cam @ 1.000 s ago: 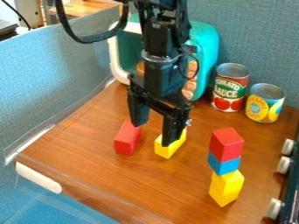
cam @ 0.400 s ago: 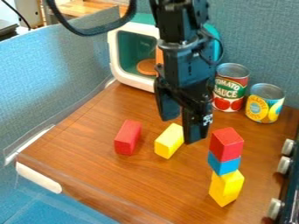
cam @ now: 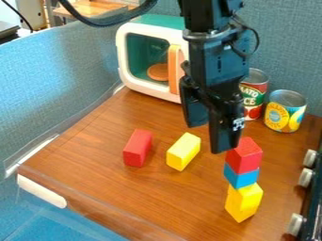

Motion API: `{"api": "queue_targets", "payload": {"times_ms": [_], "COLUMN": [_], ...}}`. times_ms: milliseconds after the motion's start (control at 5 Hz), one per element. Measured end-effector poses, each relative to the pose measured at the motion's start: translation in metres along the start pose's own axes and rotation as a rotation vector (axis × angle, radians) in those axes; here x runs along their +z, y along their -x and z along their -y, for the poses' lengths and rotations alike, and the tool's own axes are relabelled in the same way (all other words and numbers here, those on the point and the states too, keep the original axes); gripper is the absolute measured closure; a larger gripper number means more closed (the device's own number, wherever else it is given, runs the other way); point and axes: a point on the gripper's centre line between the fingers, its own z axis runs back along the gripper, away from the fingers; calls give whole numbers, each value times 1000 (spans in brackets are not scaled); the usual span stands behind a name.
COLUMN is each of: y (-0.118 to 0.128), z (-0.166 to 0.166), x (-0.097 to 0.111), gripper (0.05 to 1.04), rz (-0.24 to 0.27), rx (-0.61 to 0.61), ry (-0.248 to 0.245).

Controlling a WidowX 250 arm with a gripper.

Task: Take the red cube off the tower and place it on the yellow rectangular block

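Camera view: the black two-finger gripper [cam: 209,135] hangs with its fingers spread wide, nothing between them. At its 4 o'clock, near the right-hand finger, the red cube [cam: 244,156] tops a tower, resting on a blue block [cam: 241,177] above a yellow base [cam: 243,202]. The yellow rectangular block [cam: 183,151] lies on the wooden surface [cam: 182,202] at the gripper's 8 o'clock; a toy microwave [cam: 151,89] stands at 11.

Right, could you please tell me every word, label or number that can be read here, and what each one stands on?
"ATO", on the red can; the start is hidden.
"CE", lower on the same can; also partly hidden.
Yellow can: lettering too small to read reliably.
Gripper: white marking, too small to read.
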Motion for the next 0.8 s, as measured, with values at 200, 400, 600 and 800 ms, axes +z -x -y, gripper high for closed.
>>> {"api": "queue_targets", "payload": {"times_ms": [200, 400, 600, 800], "y": [-18, -40, -48, -50], "z": [-4, -9, -12, -9], "x": [-9, -30, -40, -46], "gripper": [85, 85, 85, 85], "rz": [-54, -114, -154, -167], "rx": [-51, -99, -109, -97], "ry": [-20, -39, -56, -58]}}
